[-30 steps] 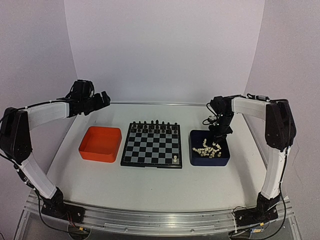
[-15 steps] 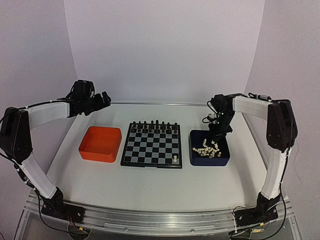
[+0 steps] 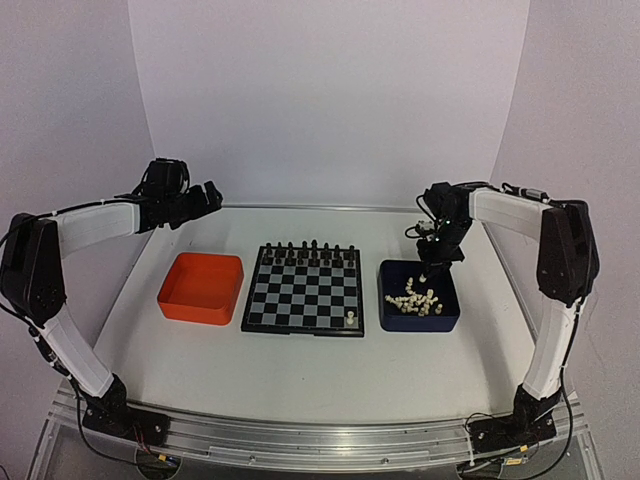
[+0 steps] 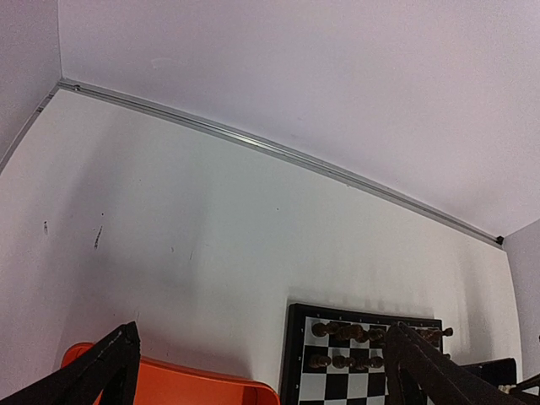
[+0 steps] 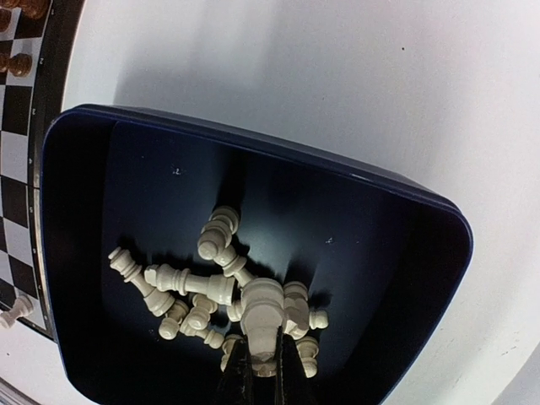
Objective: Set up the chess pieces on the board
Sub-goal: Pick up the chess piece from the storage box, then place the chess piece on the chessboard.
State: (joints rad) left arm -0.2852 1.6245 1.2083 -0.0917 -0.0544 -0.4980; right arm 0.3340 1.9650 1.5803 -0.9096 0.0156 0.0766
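Right of centre in the overhead view: right claw (image 3: 425, 272) pinched shut on one held piece (image 5: 261, 314), cream-white, hanging over the far part of the blue tray (image 3: 420, 325). Bottom centre of the right wrist view: same claw (image 5: 257, 364), held piece clamped between both fingertips, raised above the heap. Below it, loose white pieces (image 3: 413, 298) piled on the tray floor, mostly lying on their sides.

Centre of the overhead frame: board (image 3: 300, 296) flat on the surface (image 3: 300, 370), between orange tray (image 3: 200, 288) at left and blue tray at right, just beside each. Along the far edge of the board, black pieces (image 3: 305, 251) standing in two rows. Near right corner of the board: lone white piece (image 3: 351, 319), upright.

Upper left: left claw (image 3: 205, 197) spread wide open, gripping nothing, up in the air behind the orange tray. Bottom corners of the left wrist view: its fingers (image 4: 110, 367), far apart.
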